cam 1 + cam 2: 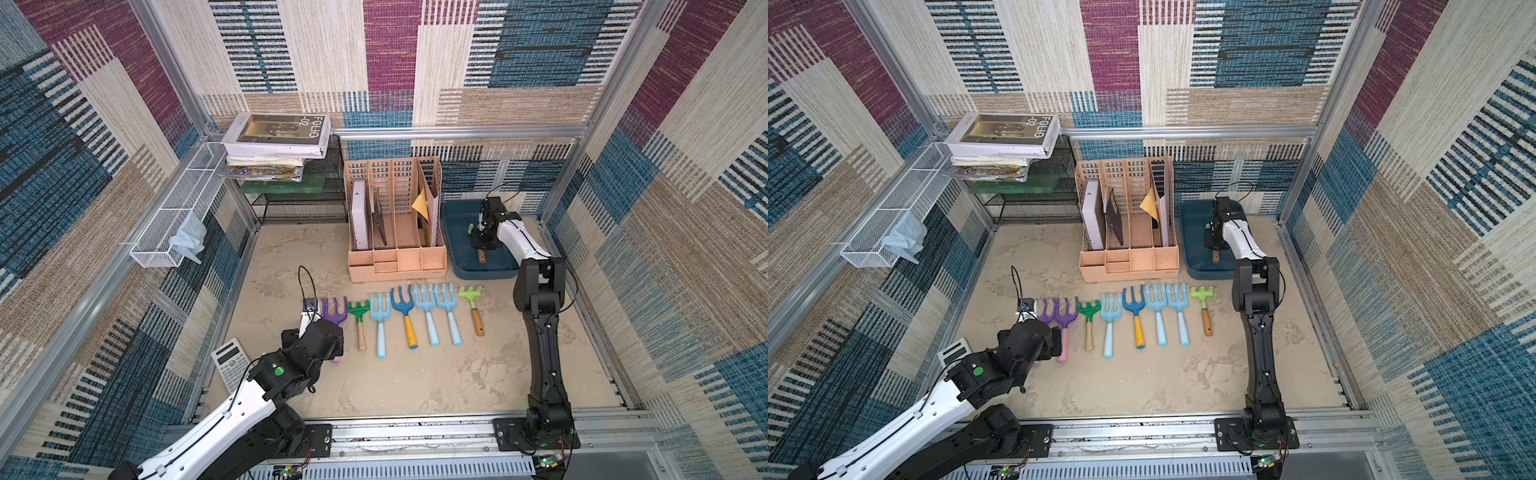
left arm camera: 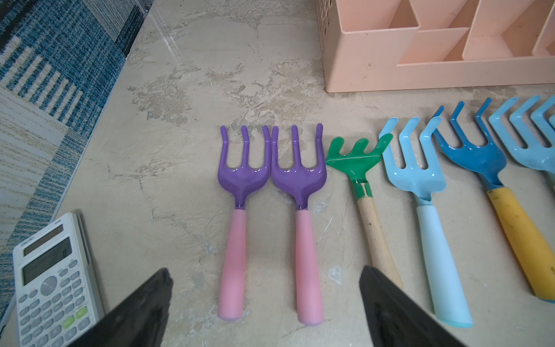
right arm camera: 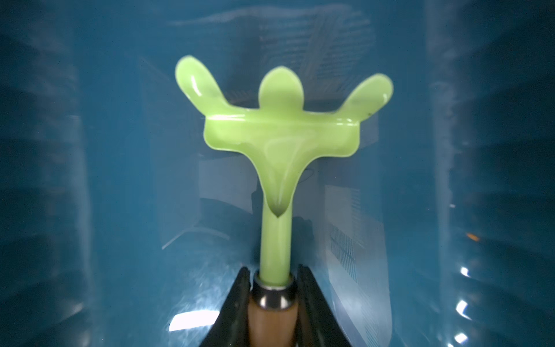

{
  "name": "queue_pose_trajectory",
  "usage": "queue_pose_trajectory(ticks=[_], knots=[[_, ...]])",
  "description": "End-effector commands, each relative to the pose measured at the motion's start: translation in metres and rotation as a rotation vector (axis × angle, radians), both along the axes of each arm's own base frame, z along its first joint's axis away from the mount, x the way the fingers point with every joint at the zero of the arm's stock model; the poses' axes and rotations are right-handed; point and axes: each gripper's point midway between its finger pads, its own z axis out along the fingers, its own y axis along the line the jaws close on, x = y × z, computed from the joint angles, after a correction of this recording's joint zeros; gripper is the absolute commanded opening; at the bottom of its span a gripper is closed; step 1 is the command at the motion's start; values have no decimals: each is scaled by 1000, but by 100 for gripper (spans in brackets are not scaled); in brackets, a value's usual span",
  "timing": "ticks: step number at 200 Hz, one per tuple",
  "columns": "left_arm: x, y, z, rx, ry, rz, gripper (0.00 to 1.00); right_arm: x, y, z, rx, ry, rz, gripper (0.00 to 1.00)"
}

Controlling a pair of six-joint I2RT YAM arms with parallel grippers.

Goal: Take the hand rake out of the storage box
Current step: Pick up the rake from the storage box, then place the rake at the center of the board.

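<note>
Our right gripper (image 3: pixel 273 272) is closed tight on the hand rake (image 3: pixel 279 129) — its 2 black jaws squeeze the brown wood handle right by the shiny metal ring. We think that is a good spot to hold. The handle is round and thick there, and the green head with its 3 teeth sticks out in front, clear of the jaws.

The rake is not out yet. It is inside the storage box (image 1: pixel 457 216), over the blue floor. We cannot tell if it is off the floor.

Our left gripper (image 2: pixel 264 275) is wide open and holds nothing. It hangs over the pink handles of the 2 purple rakes (image 2: pixel 243 177), at one end of the row of 8 rakes (image 1: pixel 404 307) on the table (image 1: pixel 415 386) — well out of the way. We guess the lift should go straight up first, so the rake clears the box wall.
</note>
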Motion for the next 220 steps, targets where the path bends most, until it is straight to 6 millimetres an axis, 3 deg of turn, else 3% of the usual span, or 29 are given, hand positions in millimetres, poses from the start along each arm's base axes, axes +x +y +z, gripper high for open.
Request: queue_pose_trajectory(ticks=[1, 17, 55, 72, 92, 121, 150, 173, 196, 220], knots=[[2, 0, 3, -14, -18, 15, 99, -3, 1, 21, 15, -32, -12, 0], [2, 0, 3, -15, -19, 14, 99, -5, 2, 29, 25, -51, -5, 0], [2, 0, 3, -19, -20, 12, 99, -15, -4, 24, 38, -21, -19, 0], [1, 1, 3, -17, -20, 12, 99, -22, 1, 41, 56, -62, -9, 0], [0, 3, 4, -21, -25, 20, 99, -44, 7, 78, 64, -120, 9, 0], [-2, 4, 6, -27, -36, 19, 99, -111, 18, 104, 47, -153, 39, 0], [-2, 3, 6, -35, -41, 12, 99, -205, 16, 79, 6, -65, -18, 0], [-1, -1, 5, -44, -37, -3, 99, -264, 17, 61, -15, -8, -47, 0], [-1, -3, 5, -54, -35, -12, 99, -301, 18, 43, -29, 30, -27, 0], [-2, -4, 5, -64, -35, -18, 99, -309, 17, 24, -15, 74, -23, 0]])
